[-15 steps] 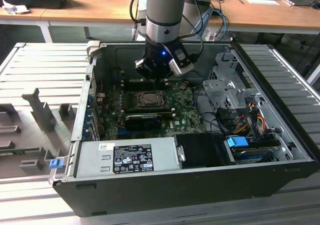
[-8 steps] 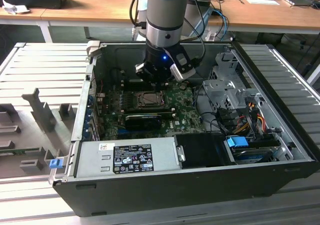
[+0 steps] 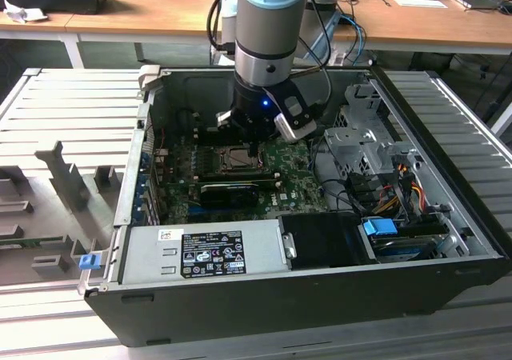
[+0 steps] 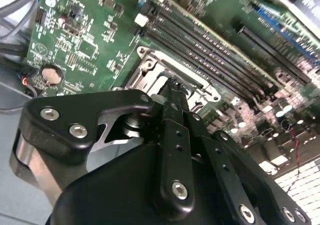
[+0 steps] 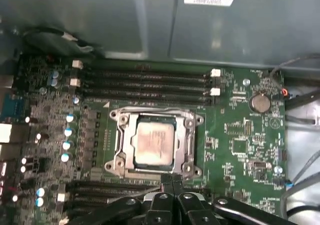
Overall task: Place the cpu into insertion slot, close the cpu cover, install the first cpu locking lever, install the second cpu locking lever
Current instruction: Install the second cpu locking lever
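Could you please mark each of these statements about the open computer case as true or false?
1. The cpu already lies in the insertion slot. True.
2. The end effector is shut on the cpu. False: its fingertips are pressed together with nothing between them, just beside the socket's edge.
3. The cpu cover is down, framing the chip. True: its metal frame lies flat around the pale chip face.
4. The end effector hangs over the drive cage at the exterior view's right. False: it hangs over the motherboard, by the socket.
5. A coin cell battery sits on the board. True.
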`<state>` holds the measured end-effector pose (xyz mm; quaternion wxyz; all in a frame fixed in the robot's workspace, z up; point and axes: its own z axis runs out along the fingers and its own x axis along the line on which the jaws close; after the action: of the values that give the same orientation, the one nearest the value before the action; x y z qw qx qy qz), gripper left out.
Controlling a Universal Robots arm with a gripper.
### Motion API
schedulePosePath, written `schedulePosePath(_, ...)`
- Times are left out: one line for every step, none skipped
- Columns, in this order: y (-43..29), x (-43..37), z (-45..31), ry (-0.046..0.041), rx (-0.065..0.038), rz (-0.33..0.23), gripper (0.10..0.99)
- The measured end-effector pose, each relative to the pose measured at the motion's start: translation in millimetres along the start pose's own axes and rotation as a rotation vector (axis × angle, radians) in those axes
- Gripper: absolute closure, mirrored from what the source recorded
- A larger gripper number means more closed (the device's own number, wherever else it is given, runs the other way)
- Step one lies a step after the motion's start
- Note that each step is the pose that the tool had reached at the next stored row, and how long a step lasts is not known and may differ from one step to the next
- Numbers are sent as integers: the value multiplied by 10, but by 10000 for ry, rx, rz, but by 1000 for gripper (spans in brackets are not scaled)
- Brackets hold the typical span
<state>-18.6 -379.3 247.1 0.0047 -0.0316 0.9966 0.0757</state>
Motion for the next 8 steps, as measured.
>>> schedulePosePath(-23, 2, -1, -3, -35, 0, 980)
schedulePosePath(-58, 4, -3, -7, -96, 0, 980)
schedulePosePath(-79, 6, -3, -9, -131, 1, 980)
schedulePosePath(-101, 7, 1, -9, -176, 1, 980)
schedulePosePath(-110, 12, 7, -9, -206, 0, 980)
schedulePosePath(-116, 23, 15, -7, -239, -5, 980)
schedulePosePath(-117, 57, 32, -5, -262, -11, 980)
schedulePosePath(-117, 86, 42, -4, -263, -11, 980)
